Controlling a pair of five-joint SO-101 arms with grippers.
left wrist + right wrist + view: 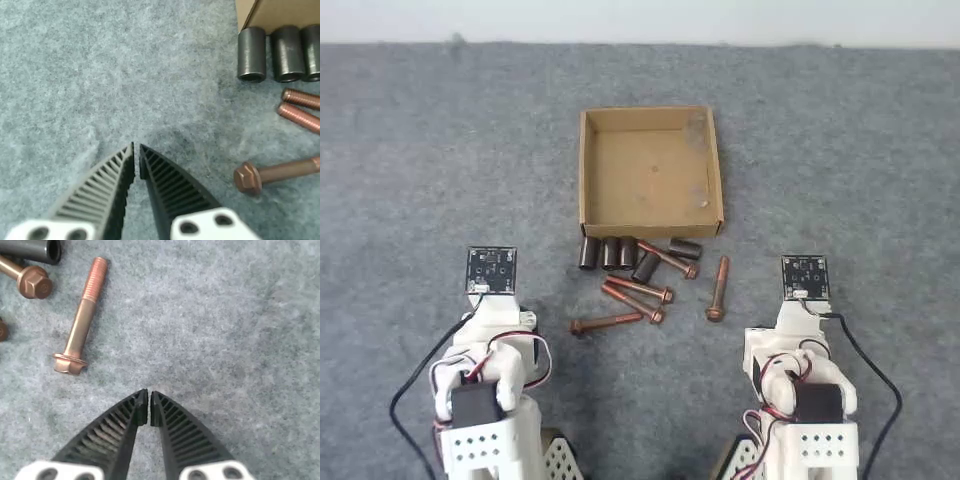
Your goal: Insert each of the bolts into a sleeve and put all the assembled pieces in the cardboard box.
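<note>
table (420, 150): a grey, felt-like surface with a fuzzy nap, on which everything is laid
cardboard box (650, 170): square, shallow and open-topped, of plain brown card; it is seen whole in the high view, at 12 o'clock of the loose parts, while one corner of it is caught in the left wrist view
sleeves (610, 253): five short, dark, smooth metal tubes; three are lined up side by side just outside the box's near wall, toward 7 o'clock of the box, a fourth is tilted just beside them, and a fifth is laid crosswise toward 3 o'clock of the row; the hollow ends and thick walls of the three are made out in the left wrist view
bolts (638, 290): five copper-coloured pieces with threaded tips and hexagonal flanged heads; all are laid loose on the table, none in a sleeve, most of them fanned at 6 o'clock of the sleeves
lone bolt (718, 288): set apart at 3 o'clock of the other bolts, head toward 6 o'clock; its full length, thread and flange are shown in the right wrist view
left arm (485, 380): white, placed at 8 o'clock of the bolts
left tool (136, 147): black ribbed fingers closed tip to tip, nothing held, above bare table
right arm (800, 385): white, placed at 4 o'clock of the bolts
right tool (149, 392): black ribbed fingers likewise closed tip to tip, nothing held, near the lone bolt's head
</note>
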